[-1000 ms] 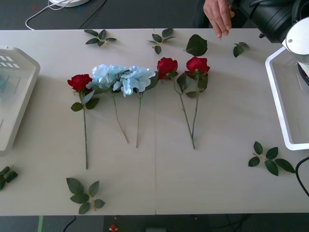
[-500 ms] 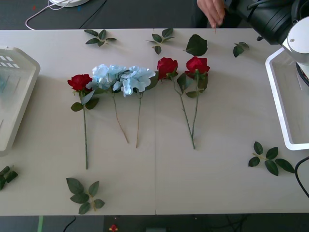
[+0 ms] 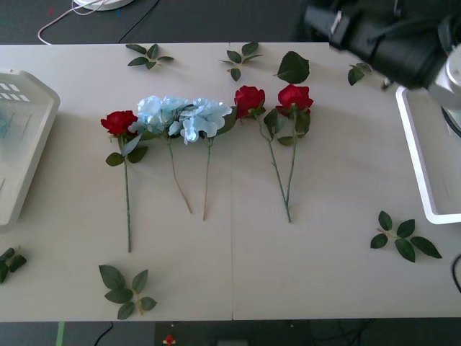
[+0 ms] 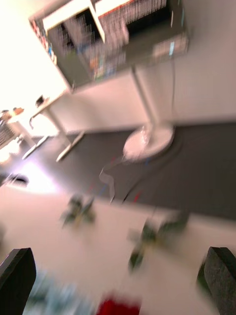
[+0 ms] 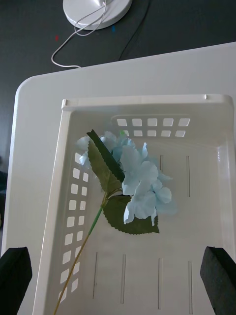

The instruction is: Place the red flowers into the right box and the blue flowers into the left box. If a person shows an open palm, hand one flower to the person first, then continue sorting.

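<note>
Three red flowers lie mid-table, blooms toward the far edge: one [image 3: 119, 122] on the left, two [image 3: 249, 99] [image 3: 294, 96] side by side on the right. Between them lie two blue flowers [image 3: 162, 112] [image 3: 205, 117]. A third blue flower [image 5: 140, 187] rests inside the left box [image 5: 216, 162], under my open left gripper [image 5: 118, 283]. The left box [image 3: 43, 122] sits at the table's left edge, the right box [image 3: 407, 144] at its right edge. My right arm [image 3: 389, 43] reaches over the far right corner, its gripper [image 4: 118, 280] open and holding nothing. The person is out of view.
Loose green leaf sprigs lie scattered: along the far edge [image 3: 150, 55] [image 3: 241, 59] [image 3: 293, 68], near the front [image 3: 126, 290] and by the right box [image 3: 403, 238]. A white lamp base and cable [image 5: 96, 10] stand on the dark floor beyond the table.
The person's hand at the far edge has drawn back out of view. My right arm has swung left over the far right corner. The flowers have not moved.
</note>
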